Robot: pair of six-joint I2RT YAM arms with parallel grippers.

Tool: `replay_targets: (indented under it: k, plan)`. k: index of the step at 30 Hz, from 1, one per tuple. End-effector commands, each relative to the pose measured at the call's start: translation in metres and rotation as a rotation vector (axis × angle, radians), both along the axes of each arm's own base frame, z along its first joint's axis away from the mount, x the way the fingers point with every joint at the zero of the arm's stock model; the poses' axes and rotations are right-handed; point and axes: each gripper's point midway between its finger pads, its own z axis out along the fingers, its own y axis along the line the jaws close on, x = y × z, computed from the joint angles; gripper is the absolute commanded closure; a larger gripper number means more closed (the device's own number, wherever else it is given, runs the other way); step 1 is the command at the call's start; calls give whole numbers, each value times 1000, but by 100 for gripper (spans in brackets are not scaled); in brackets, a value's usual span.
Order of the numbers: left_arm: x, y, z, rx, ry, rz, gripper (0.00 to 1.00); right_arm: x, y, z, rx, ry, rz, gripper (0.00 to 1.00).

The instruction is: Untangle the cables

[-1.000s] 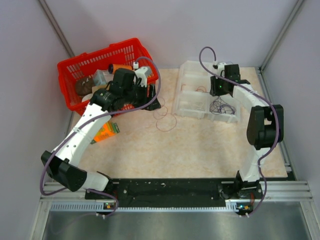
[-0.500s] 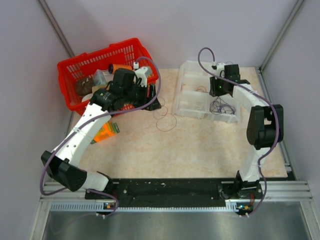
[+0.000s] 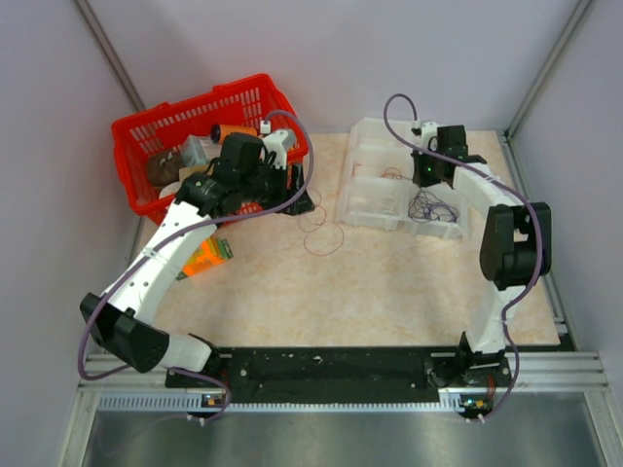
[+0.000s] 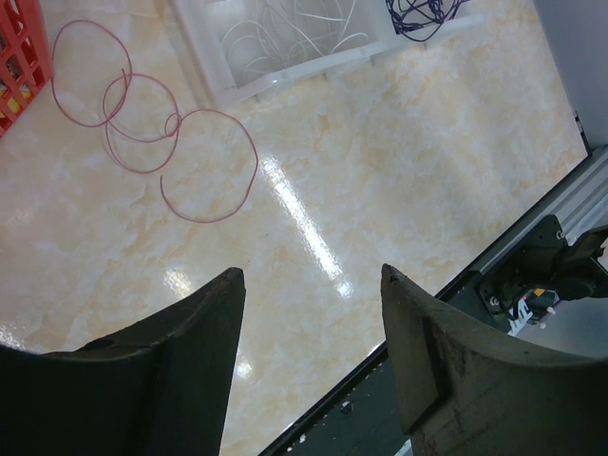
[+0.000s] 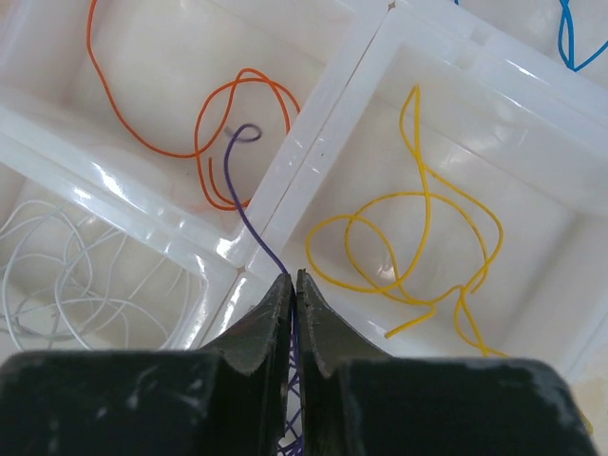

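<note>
Gripping: the right end effector (image 5: 293, 283) is clenched on a purple cable (image 5: 249, 204), above the tray (image 5: 332, 104).
Purple cable: it runs up from the closed fingertips and across a tray divider. Its curled tip ends over the compartment with the orange cable (image 5: 249, 72).
Other tray contents: a yellow cable (image 5: 418, 152) lies in the compartment right of that divider. White cables (image 5: 95, 249) lie in the one below the orange. A blue cable (image 5: 567, 43) lies in a far corner compartment.
Dark bundle: a dark purple tangle (image 3: 431, 207) sits in the tray's near right compartment, just below the right end effector in the top view.
Left end effector (image 4: 309, 304): released, fingers spread with nothing between them. It is above the counter (image 3: 389, 282), left of the tray.
Red cable (image 4: 172, 122): loose overlapping loops flat on the counter, just left of the tray, between it and the red basket (image 3: 146, 131).
</note>
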Motion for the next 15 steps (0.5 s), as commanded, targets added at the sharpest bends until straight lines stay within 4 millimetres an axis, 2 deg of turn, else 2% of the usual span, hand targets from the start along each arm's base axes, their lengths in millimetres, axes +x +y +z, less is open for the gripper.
replay_targets:
  k: [1,4,7,10,15]
  plan:
    - [0,-2,15,-41,-47,-9,36,1,2,38,15,-65,1,99]
    - [1,-3,13,-42,-42,-11,36,-4,-5,53,23,-82,-67,100]
    - [2,-4,14,-44,-46,-16,36,-18,-11,61,31,-85,-123,100]
    - [3,-5,12,-44,-42,-19,36,-35,-18,61,33,-74,-175,100]
    - [4,-8,10,-49,-34,-25,36,-65,-30,48,16,-27,-255,100]
